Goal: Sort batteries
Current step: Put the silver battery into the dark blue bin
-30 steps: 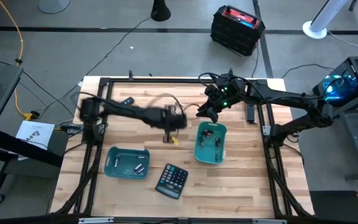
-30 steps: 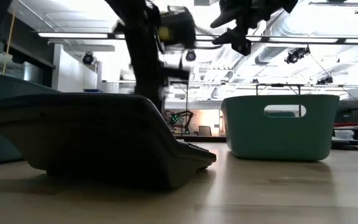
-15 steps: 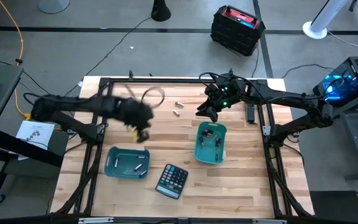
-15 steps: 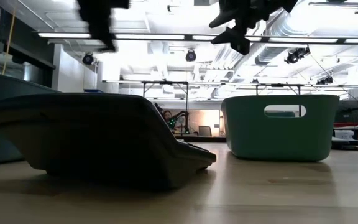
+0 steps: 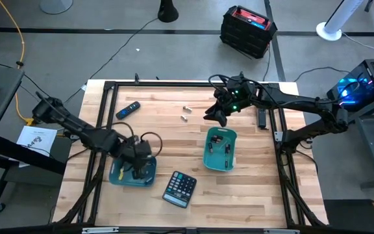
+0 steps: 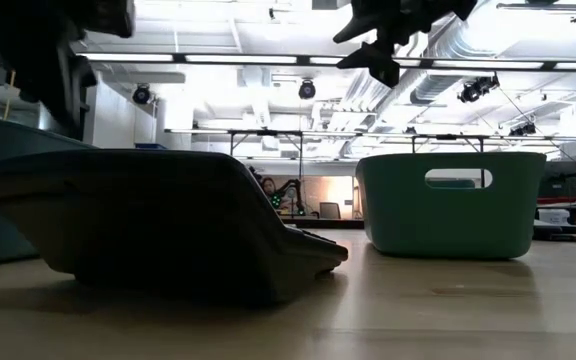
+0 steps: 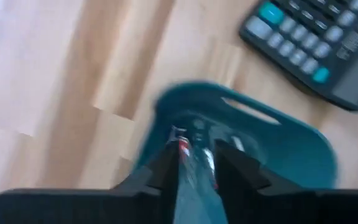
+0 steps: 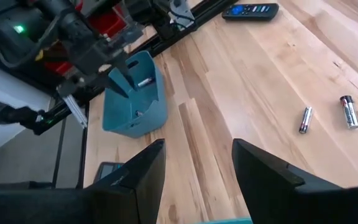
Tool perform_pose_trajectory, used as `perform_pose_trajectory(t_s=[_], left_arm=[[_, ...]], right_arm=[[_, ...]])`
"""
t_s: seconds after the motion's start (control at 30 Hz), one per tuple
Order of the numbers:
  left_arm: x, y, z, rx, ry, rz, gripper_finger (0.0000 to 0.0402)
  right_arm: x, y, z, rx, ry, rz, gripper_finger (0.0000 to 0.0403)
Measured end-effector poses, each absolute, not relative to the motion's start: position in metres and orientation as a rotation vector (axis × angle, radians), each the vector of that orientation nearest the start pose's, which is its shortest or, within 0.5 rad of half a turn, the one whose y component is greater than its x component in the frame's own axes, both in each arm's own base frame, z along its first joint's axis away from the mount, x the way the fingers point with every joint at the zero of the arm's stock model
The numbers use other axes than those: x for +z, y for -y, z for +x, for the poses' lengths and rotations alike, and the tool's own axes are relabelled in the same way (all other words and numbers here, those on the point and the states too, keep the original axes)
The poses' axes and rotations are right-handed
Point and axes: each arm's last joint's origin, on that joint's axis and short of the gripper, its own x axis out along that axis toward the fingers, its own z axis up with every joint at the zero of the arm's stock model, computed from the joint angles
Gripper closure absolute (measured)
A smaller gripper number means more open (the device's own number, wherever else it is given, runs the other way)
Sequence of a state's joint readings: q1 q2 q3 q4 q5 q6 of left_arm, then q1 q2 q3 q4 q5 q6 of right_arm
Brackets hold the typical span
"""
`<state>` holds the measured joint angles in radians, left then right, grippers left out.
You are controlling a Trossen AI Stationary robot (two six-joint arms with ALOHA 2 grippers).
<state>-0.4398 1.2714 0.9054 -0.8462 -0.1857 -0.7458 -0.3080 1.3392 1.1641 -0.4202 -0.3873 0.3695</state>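
My left gripper [image 5: 135, 162] hangs over the left teal bin [image 5: 123, 177], opening above a small silvery battery with a red part [image 7: 182, 148]. Other batteries [image 5: 144, 175] lie in that bin. My right gripper [image 5: 214, 116] is open and hovers above the table by the far end of the right teal bin [image 5: 208, 156], which holds a few batteries [image 5: 221, 144]. Two loose batteries [image 5: 186, 113] lie flat on the wood; the right wrist view shows them too [image 8: 305, 119]. My left gripper has let go of the battery [image 7: 182, 148], coming from above and pointing down into the left bin [image 7: 291, 134]. The battery is released into the left bin.
A dark calculator [image 5: 179, 188] lies near the table's front edge between the bins. A black remote [image 5: 128, 109] lies far left. A black frame rail [image 5: 174, 84] runs round the table top. Bare wood lies between the loose batteries and the bins.
My left arm has swung from the middle of the table toward the left edge, then toward the near edge, and now stands over the left bin. The right arm has kept still.
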Motion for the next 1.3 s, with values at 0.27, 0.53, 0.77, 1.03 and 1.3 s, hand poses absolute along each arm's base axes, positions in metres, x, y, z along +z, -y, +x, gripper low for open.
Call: perform_pose_trajectory(t_s=[0.27,0.53,0.77,1.03,1.3], left_arm=[[0.246,0.046,0.225,0.310,-1.123,-0.290,0.0221],[0.301,0.019,0.241,0.307,-0.978,-0.169,0.0190],[0.354,0.016,0.235,0.368,-0.766,-0.147,0.0192],[0.381,0.028,0.203,0.368,-0.617,-0.340,0.0192],[0.400,0.034,0.169,0.458,-0.439,-0.393,0.0192]], right_arm=[[0.321,0.094,0.294,-0.130,-0.463,0.613,0.0222],[0.252,0.135,0.353,-0.238,-0.564,0.605,0.0222],[0.216,0.179,0.403,-0.366,-0.768,0.376,0.0222],[0.174,0.189,0.428,-0.325,-1.007,0.273,0.0222],[0.153,0.191,0.426,-0.450,-1.101,0.244,0.0224]])
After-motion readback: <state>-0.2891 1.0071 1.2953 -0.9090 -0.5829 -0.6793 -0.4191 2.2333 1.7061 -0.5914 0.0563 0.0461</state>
